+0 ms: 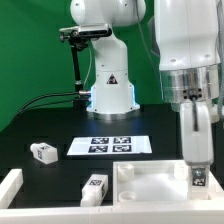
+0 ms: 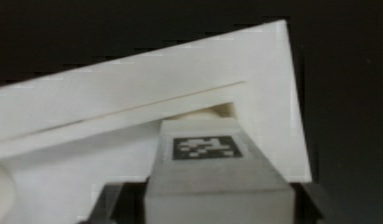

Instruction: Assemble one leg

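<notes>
1. The end effector holds one leg tight, right at a corner of the white tabletop.
2. If the leg tilts, it could miss the corner hole; then it may jam or slip.

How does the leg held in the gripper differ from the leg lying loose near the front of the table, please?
The held leg stands upright, clamped in the gripper; the loose leg lies on its side, untouched. The held leg is at the tabletop's corner on the exterior view's right; the loose leg rests on the black table just off its other end. The held leg is half hidden by the fingers; the loose one shows whole. Both are small white pegs with a black-and-white marker.
</notes>
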You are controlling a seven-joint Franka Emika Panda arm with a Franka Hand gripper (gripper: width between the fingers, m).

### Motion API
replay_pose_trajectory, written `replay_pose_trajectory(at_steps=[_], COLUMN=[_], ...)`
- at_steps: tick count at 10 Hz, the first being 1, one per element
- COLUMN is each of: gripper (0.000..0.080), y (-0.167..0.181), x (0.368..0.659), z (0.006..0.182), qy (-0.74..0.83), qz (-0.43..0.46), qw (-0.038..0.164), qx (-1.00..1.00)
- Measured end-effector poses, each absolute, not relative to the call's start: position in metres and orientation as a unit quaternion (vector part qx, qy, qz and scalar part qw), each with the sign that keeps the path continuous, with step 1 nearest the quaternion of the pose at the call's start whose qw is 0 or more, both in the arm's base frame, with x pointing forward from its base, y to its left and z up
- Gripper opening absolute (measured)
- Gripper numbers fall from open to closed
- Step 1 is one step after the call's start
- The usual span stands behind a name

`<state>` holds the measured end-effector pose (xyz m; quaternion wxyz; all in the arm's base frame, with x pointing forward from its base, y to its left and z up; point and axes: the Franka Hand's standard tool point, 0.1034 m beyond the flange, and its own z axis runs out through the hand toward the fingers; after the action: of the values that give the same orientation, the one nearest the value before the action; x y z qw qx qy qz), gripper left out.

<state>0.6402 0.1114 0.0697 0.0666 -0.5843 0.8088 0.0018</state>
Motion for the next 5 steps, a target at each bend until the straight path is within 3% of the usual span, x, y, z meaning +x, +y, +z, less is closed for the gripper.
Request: replay_pose_trajectory(at_steps=[5], gripper=[0.0287], y=[0.1085], x=[0.6396], z=[0.069], qy=[0.831], qz=[0.002], qw=[0.064], qx=[-0.552])
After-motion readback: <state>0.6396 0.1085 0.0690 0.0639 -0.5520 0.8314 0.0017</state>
